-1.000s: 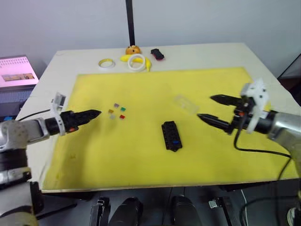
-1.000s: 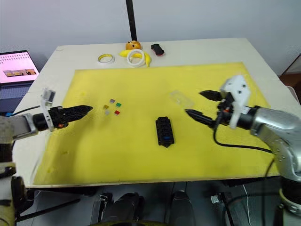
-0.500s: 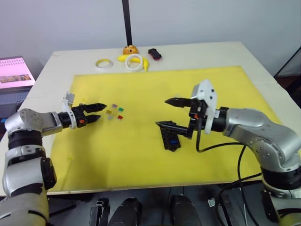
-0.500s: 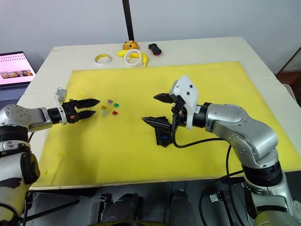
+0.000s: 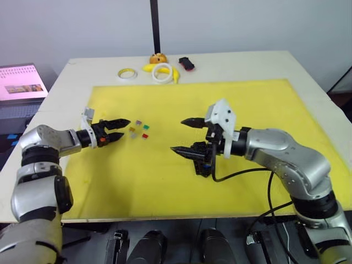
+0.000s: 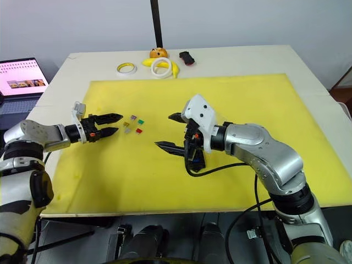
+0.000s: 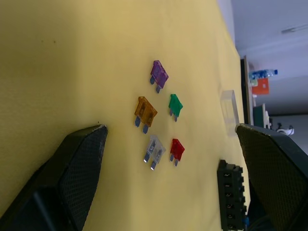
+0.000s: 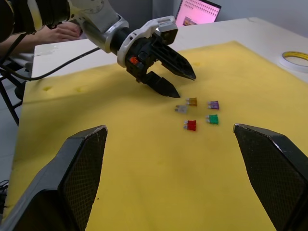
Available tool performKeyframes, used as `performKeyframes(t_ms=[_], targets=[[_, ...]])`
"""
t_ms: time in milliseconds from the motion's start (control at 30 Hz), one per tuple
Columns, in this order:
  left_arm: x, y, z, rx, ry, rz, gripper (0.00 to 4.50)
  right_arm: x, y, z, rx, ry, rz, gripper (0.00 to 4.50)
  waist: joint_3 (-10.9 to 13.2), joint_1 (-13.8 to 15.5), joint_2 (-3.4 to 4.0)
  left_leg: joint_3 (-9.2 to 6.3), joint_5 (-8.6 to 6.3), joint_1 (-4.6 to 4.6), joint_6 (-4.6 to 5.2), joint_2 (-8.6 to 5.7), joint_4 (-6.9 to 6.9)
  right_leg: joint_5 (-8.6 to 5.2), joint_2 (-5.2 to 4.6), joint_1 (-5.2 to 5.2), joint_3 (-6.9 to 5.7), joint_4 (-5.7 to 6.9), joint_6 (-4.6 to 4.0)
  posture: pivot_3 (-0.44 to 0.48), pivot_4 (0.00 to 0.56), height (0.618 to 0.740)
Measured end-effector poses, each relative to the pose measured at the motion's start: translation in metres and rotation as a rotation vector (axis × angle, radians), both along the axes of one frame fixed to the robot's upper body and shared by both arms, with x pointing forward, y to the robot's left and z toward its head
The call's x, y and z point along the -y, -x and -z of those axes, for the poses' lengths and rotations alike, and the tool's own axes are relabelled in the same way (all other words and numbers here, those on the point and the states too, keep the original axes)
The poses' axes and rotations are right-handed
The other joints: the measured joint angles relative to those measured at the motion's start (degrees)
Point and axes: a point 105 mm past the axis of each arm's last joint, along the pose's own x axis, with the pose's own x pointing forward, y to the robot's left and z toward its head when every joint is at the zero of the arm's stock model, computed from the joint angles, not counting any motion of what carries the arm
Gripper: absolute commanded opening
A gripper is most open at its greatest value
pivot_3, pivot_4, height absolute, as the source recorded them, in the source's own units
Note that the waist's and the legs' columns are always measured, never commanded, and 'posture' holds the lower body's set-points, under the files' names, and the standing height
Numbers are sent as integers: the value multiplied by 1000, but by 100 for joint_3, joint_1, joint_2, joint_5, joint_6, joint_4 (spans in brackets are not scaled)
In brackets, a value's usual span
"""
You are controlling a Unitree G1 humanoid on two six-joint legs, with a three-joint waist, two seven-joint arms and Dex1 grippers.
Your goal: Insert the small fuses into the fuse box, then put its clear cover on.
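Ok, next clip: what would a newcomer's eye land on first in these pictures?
Probably the two open grippers reaching toward each other over the yellow mat: the left gripper close beside a cluster of small coloured fuses, the right gripper just above the black fuse box near the mat's middle. Next, the clutter along the table's far edge: tape rings and a small black-and-red object.

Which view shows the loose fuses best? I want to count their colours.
The left wrist view: the small fuses lie close up, purple, orange, green, grey and red, blades visible. The right wrist view shows them as small chips near the left gripper; the eye views show tiny specks.
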Motion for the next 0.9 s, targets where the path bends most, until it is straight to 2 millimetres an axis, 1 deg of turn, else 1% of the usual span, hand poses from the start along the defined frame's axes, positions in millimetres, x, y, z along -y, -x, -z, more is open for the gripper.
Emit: performKeyframes(t_ms=[267, 700, 900], targets=[[11, -3, 1, -5, -3, 26, 4500, 2, -3, 2, 1, 10, 16, 4452, 0, 2, -1, -5, 0, 0, 0, -3, 2, 0, -1, 2, 0, 2, 0, 0, 150, 740], [18, -8, 4, 0, -5, 33, 4500, 3, -4, 3, 3, 18, 20, 4452, -1, 21, -1, -12, 1, 0, 0, -10, 5, 0, -6, 5, 0, 2, 0, 0, 150, 740], [23, -11, 5, 12, 9, 34, 4500, 4, -4, 3, 6, 23, 22, 4452, -1, 88, -2, -12, 1, 0, 0, -11, 14, 0, -6, 6, 0, 2, 0, 0, 150, 740]])
